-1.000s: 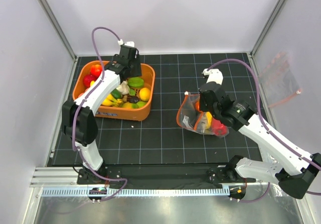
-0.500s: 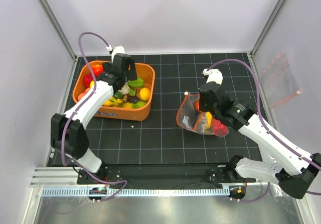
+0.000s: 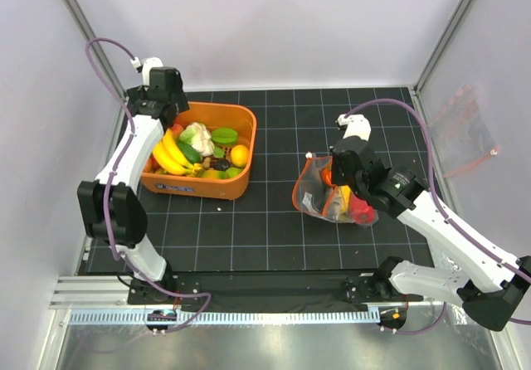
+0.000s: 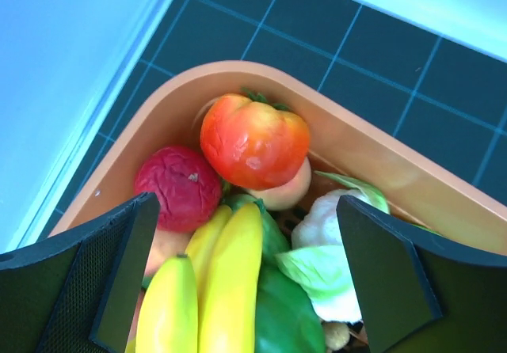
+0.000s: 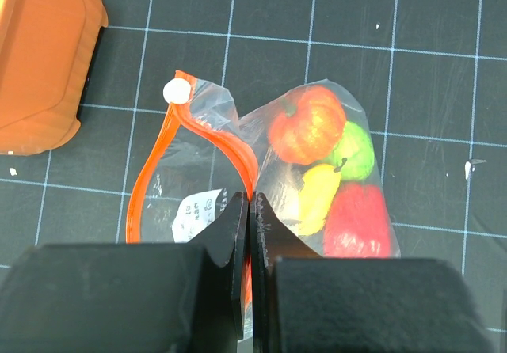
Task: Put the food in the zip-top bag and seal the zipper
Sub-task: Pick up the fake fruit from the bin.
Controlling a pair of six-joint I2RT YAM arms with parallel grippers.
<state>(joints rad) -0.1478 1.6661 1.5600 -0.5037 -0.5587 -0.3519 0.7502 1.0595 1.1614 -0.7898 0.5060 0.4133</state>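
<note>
Right gripper [image 5: 249, 203]: fingers closed, pinching zipper [image 5: 224, 143] lip. Arm reaches over bag.
Zip-top bag [image 5: 190, 179] lies on table [image 5: 412, 20], at 3 o'clock from orange tub [image 4: 356, 147]. Mouth gapes, few food pieces [image 5: 317, 123] inside.
Advice: hold pinch steady so mouth remains open.
Left gripper [image 4: 244, 210]: fingers wide open, empty, tilted over tub's 11 o'clock corner.
Next, I judge: descend straight on red tomato [image 4: 253, 139], clear of tub wall, close across widest part.

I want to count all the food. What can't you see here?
Right wrist: the right gripper and its body hide the zipper's near end.
Left wrist: the bananas and the left gripper cover whatever lies beneath; the frame cuts off the orange tub.
Top: the zip-top bag's contents sit partly under the right arm.
</note>
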